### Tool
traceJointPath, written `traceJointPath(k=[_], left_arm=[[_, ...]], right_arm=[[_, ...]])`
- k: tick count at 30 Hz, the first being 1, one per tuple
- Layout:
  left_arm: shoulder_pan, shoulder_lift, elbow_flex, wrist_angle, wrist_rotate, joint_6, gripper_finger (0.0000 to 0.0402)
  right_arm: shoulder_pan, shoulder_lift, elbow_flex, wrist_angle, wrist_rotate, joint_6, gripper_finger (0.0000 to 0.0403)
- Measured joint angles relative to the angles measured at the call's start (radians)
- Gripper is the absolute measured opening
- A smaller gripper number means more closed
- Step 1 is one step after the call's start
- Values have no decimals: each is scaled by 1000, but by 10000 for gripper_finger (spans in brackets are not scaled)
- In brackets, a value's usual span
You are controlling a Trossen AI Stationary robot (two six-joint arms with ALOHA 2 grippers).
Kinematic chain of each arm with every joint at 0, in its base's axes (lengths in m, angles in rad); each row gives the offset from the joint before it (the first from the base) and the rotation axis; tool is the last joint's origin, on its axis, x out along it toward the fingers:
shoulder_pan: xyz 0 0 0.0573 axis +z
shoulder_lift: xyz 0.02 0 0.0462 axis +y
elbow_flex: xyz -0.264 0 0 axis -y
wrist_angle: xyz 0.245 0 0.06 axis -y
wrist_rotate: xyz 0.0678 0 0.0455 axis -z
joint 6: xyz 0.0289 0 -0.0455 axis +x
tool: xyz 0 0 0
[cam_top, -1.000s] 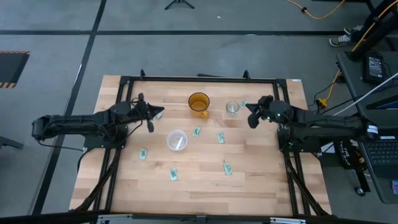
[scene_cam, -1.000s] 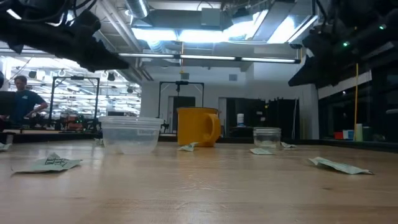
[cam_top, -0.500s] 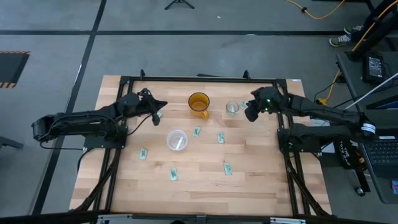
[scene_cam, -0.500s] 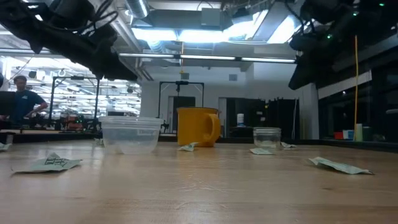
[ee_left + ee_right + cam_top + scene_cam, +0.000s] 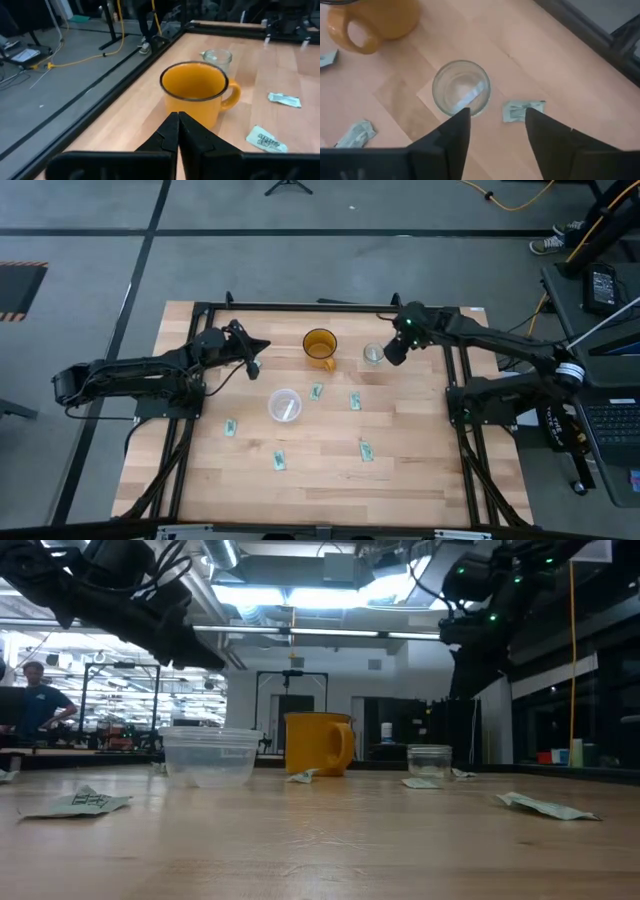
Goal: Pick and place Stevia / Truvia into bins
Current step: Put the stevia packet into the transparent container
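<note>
Several pale green-and-white Stevia packets [image 5: 316,391] lie flat on the wooden table; one [image 5: 521,110] lies right beside the narrow glassy bin [image 5: 461,89], which stands near the far edge and shows a pale strip inside. The wider whitish bin [image 5: 285,405] stands mid-table. My right gripper [image 5: 495,125] hovers open above the narrow bin [image 5: 373,354] and that packet, tipped downward and touching nothing. My left gripper [image 5: 178,125] is shut and empty, held above the table just left of the orange mug [image 5: 195,92].
The orange handled mug [image 5: 320,346] stands between the two grippers at the far middle. A black frame [image 5: 320,308] runs along the table's edges. More packets lie toward the near side [image 5: 279,461] [image 5: 366,449]. A person [image 5: 35,705] shows far behind the table.
My right gripper has swung from the right side toward the far edge and the narrow bin, sinking a little and tipping its fingers steeply downward. My left gripper has shifted slightly toward the far edge and the mug, still shut. No packet or bin has moved.
</note>
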Motion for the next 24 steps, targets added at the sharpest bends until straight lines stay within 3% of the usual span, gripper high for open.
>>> traceJointPath(k=[11,24], left_arm=[[0,0,0,2,0,2,2],[0,0,0,2,-1,29,2]], right_arm=[[-143,128,56,-50,-1,41,202],[-157,265,55,-24,-53,65,202]])
